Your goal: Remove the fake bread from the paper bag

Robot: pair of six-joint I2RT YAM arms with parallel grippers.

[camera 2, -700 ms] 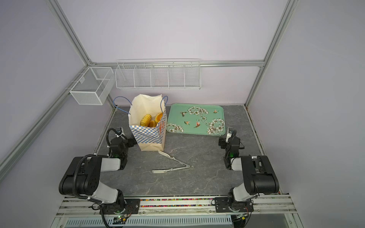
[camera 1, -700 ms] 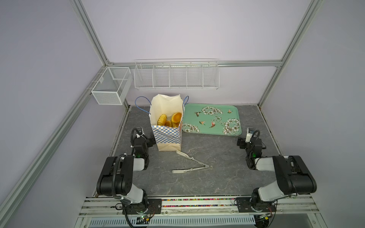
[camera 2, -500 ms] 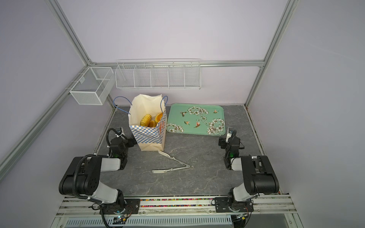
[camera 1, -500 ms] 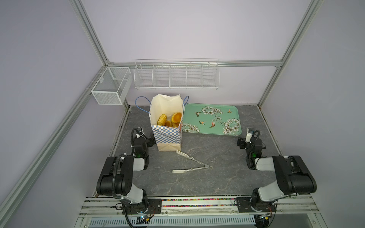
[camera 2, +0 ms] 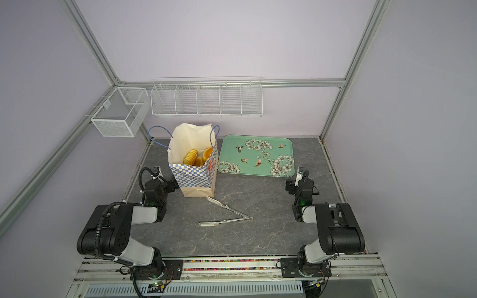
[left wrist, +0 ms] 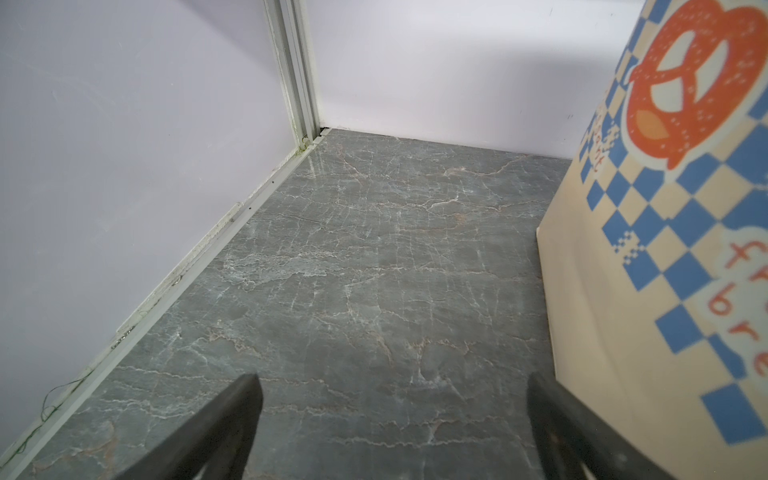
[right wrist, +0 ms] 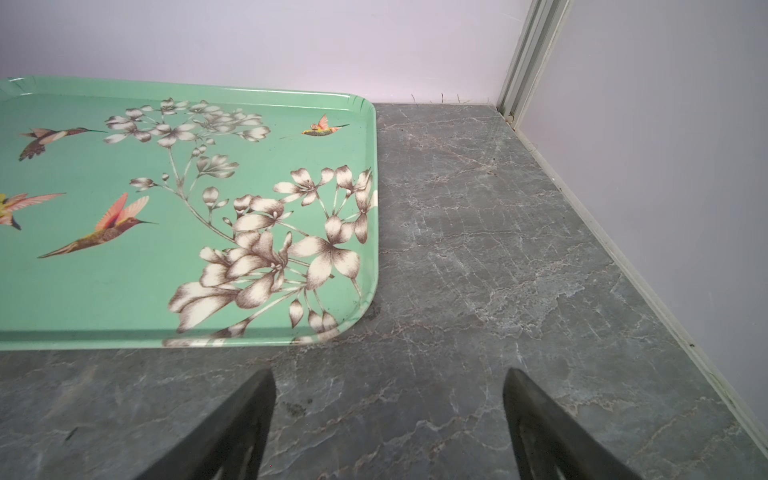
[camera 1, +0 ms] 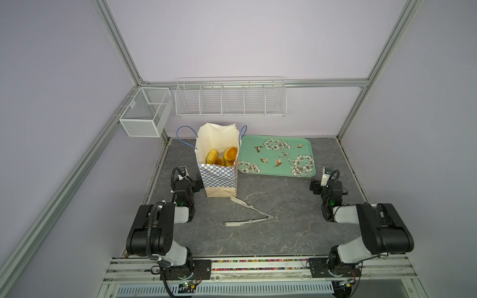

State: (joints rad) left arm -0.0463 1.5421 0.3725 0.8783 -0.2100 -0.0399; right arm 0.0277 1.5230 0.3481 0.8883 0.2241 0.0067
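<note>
Looking at a grey counter (camera 1: 284, 232), a green tray (camera 1: 249, 149), an upright paper bag (camera 1: 219, 178) just beside it, left end effector (left wrist: 390, 386) by the bag and right end effector (right wrist: 388, 378) near the tray, both spread wide and empty, fake bread (camera 1: 212, 156) down inside the bag.

Both top views peer down from high, facing the paper bag (camera 1: 219, 178) (camera 2: 192, 178); wrist cameras sit low, the left just beside it.

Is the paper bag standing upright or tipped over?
Upright. The paper bag stands on its base, mouth open upward, with fake bread visible inside.
</note>
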